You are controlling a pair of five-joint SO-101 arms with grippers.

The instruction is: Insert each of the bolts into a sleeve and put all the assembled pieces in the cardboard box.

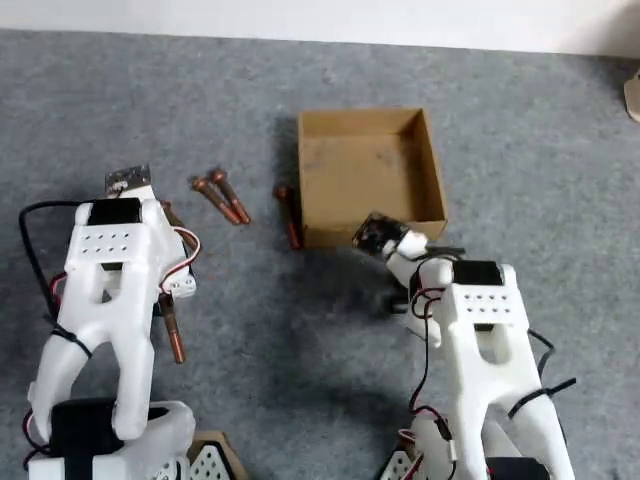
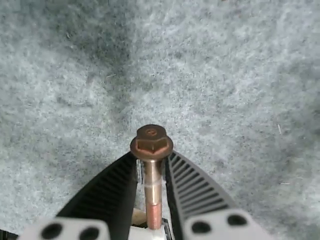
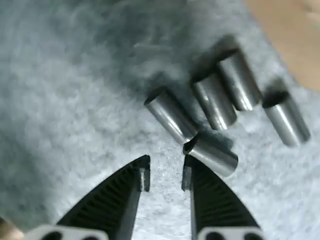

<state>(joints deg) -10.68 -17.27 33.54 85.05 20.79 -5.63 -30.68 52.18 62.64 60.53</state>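
Left tool (image 2: 152,160) grips the bolt (image 2: 151,142) by its shank.

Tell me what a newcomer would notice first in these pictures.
The left gripper is shut on a copper bolt, head pointing outward. The right gripper hangs open beside five loose metal sleeves. Farther back sits the empty cardboard box, four more bolts lying at its left.

left arm (image 1: 105,290): white printed shell, grid of small holes on top, black servo blocks | cables (image 1: 45,206): black, red, white | right arm (image 1: 485,340): same white shell, black-red wiring | left gripper (image 2: 151,162), right gripper (image 3: 165,172): black ribbed fingers (image 2: 112,187), white bases with round holes
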